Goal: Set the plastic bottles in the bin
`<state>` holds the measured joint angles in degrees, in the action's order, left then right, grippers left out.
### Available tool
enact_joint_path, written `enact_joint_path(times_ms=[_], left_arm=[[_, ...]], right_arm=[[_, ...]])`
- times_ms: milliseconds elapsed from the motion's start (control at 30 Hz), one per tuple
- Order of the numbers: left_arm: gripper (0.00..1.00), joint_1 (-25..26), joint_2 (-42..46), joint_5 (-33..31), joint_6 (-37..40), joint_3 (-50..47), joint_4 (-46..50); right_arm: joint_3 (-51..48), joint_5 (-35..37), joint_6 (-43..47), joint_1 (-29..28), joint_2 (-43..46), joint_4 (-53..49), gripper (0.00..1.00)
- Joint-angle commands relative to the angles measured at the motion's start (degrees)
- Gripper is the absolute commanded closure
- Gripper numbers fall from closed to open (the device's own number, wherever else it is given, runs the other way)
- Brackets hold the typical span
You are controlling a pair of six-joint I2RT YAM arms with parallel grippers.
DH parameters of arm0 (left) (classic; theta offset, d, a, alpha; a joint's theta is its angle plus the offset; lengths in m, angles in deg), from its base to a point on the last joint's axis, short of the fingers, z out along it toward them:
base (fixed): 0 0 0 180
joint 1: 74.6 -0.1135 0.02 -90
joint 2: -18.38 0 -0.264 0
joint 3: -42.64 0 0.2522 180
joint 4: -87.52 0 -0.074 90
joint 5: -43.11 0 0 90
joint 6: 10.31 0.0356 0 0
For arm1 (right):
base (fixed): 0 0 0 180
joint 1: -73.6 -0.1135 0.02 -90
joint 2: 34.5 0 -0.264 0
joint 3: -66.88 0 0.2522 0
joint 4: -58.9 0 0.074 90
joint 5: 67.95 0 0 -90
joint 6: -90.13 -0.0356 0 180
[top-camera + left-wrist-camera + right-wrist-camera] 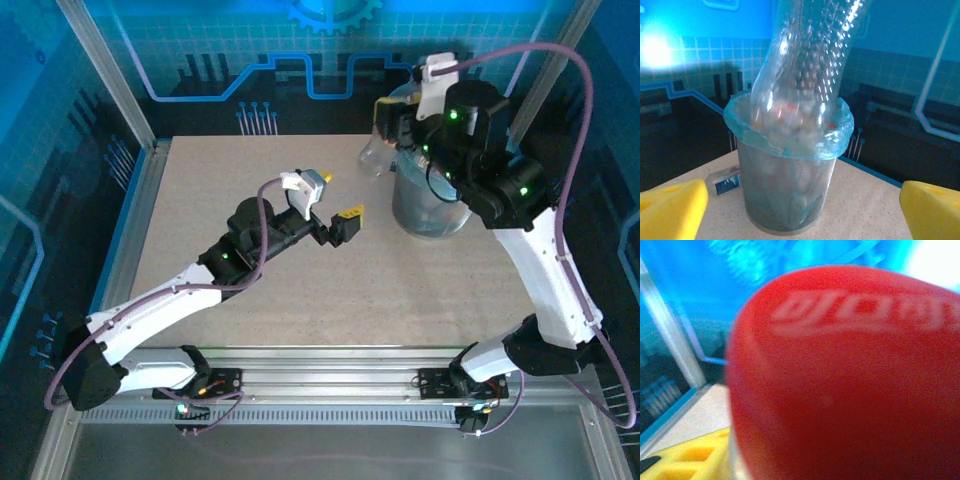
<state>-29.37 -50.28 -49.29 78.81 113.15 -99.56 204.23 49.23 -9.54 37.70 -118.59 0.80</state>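
Just under the right gripper (388, 124), a clear bottle (374, 152) hung tilted. Its lower end hung outside the mouth of the bin (428, 215), and its upper part was clamped between that gripper's fingers. From the right wrist, the bottle's red label sat close against the lens, with one yellow finger (690, 455) below and left of it. The white lettering on the label was too blurred to read. Inside the bin, red and orange specks of other bottles showed through the blue bag, none sharp enough to count.

The left gripper (338, 195) stood apart from the bin, short of it, its yellow fingers (670, 210) spread wide with nothing between them. The bin and bottle lay straight ahead of it. A small white-and-blue thing (725, 181) lay ahead and to its left, touching or just beside the bin's foot. Bare table (250, 280) stretched below and to either side of the left gripper, and the table's far edge ran close behind the bin.
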Motion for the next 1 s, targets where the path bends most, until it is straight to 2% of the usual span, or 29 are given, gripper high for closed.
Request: enact_joint_path(times_ms=[0,233,533,700,967], left_arm=[[0.01,0.2,2.1,-3.5,1.6,1.0,0.8],[0.01,0.0,2.6,-6.7,2.3,1.5,4.1],[0.01,-1.8,2.4,-10.1,-1.0,1.1,7.3],[0.01,-3.3,2.2,-10.4,-3.4,0.7,9.4],[0.01,-4.3,1.3,-9.6,-5.4,0.7,10.9]], right_arm=[[2.8,14.9,8.8,1.5,-4.5,1.4,0.72],[14.8,19.8,11.3,5.7,-17.3,-1.9,0.72],[29.9,18.4,7.2,10.3,-32.7,-12.6,0.71],[26.0,16.3,2.0,12.9,-33.1,-16.0,0.71],[16.0,10.4,-3.8,17.4,-29.8,-15.1,0.7]])
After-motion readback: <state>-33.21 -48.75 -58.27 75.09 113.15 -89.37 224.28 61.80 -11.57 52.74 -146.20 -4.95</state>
